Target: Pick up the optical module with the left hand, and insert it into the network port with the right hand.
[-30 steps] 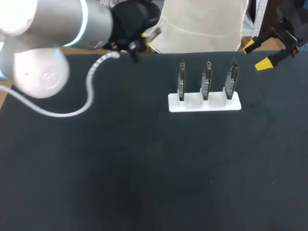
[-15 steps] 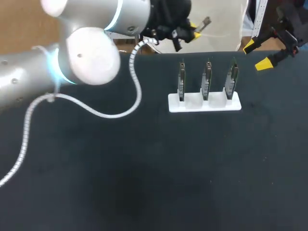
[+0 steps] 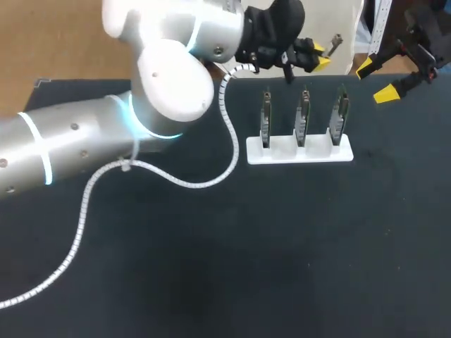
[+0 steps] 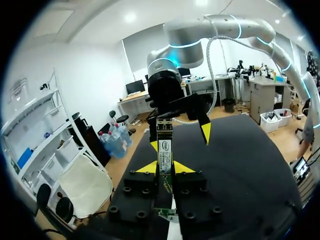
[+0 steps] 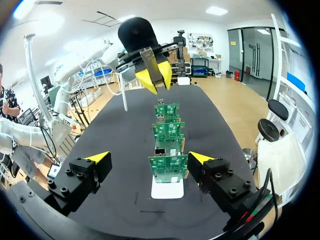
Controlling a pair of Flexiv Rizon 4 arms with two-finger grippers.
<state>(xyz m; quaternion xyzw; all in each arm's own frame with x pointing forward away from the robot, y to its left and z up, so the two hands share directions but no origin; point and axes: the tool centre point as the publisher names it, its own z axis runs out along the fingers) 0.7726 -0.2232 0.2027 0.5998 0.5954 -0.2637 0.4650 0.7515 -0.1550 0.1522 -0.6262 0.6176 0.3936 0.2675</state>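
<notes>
Left arm (image 3: 70, 148) swung rightward along far edge of counter (image 3: 211, 267) since a second ago, carrying optical module (image 4: 164, 149). Left tool (image 4: 165, 168) clamped on module from both sides, module sticking out past yellow tips. Module held in air just behind three green circuit boards (image 3: 301, 116), upright in white holder (image 3: 299, 151). Right tool (image 3: 375, 79) at far right corner, fingers spread wide, holding nothing, facing boards.
</notes>
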